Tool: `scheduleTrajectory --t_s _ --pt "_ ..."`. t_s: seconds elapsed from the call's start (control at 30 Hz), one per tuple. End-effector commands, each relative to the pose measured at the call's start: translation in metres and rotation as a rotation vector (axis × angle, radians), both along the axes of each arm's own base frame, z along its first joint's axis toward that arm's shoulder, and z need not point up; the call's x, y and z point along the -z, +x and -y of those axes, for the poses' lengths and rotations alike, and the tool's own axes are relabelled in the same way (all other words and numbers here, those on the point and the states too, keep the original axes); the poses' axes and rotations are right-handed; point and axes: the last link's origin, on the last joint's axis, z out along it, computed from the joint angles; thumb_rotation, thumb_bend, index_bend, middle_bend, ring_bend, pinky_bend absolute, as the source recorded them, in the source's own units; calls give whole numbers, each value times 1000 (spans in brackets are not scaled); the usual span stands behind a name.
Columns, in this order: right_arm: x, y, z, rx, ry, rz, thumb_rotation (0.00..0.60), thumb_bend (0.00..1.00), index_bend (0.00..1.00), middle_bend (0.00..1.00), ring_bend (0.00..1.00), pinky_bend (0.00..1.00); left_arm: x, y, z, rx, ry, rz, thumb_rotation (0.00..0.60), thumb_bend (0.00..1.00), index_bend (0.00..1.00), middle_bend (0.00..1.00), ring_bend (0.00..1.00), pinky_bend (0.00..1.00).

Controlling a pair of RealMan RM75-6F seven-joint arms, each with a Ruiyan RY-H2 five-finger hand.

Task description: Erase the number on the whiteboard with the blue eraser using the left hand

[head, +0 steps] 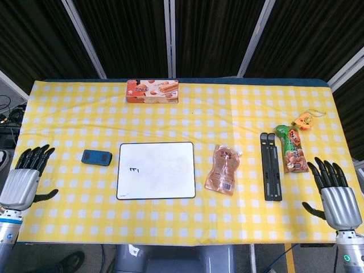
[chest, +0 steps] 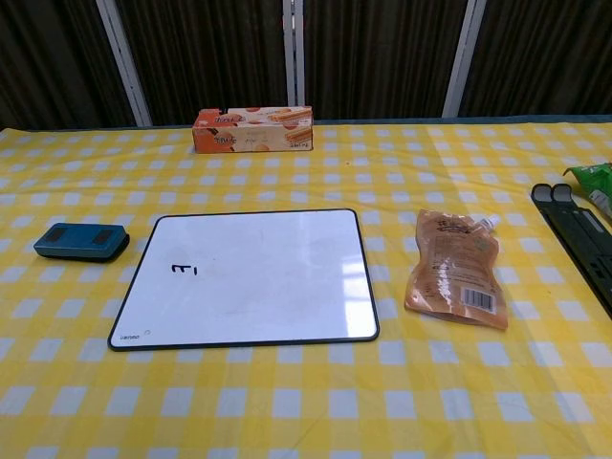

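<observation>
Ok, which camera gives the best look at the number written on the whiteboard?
The chest view: the number shows larger and sharper there, near the left side of the whiteboard. The head view shows the same mark from above, but small and harder to read.

The head view looks steeply down from above the near edge of the counter (head: 68, 114), facing the dark panelled backdrop along the top of the frame. It stands far enough off to take in the whole checked cloth, with the left hand (head: 24, 179) at lower left and the right hand (head: 336, 196) at lower right.

The chest view sits lower and nearer, looking across the counter (chest: 287, 421) at a shallow angle toward the same backdrop. Both views share the whiteboard (head: 156, 170) (chest: 251, 277) at centre, the blue eraser (head: 96, 157) (chest: 81, 242) to its left, the biscuit box (head: 152, 91) (chest: 252, 129) beyond and the brown pouch (head: 223, 169) (chest: 454, 268) to its right.
</observation>
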Motion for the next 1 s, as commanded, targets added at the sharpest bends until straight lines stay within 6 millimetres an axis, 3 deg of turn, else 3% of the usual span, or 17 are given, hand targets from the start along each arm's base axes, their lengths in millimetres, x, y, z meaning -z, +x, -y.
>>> scheduleTrajectory --t_s 0.03,0.23,0.37,0.63,0.77,0.9,1.0 --pt "0 0 0 1 1 1 600 0 0 0 0 0 0 -1 0 -1 -3 -1 600 0 0 0 0 0" --pt "0 -1 -1 6 4 -3 600 0 0 0 0 0 3 -1 -3 -4 -17 4 600 0 0 0 0 0" --pt "1 0 0 3 2 -5 600 0 0 0 0 0 12 0 -16 -5 -72 13 600 0 0 0 0 0" --pt "5 -1 6 21 19 -4 600 0 0 0 0 0 56 0 -93 28 -226 -106 600 39 0 0 0 9" --pt "8 -5 9 39 27 -12 600 0 0 0 0 0 77 2 -116 42 -254 -159 600 128 0 0 21 125" --pt "10 -10 12 62 32 -18 600 0 0 0 0 0 89 0 -127 50 -270 -197 600 192 45 27 155 261" --pt "10 -13 14 77 32 -21 600 0 0 0 0 0 99 -1 -133 52 -273 -194 600 192 118 86 220 290"
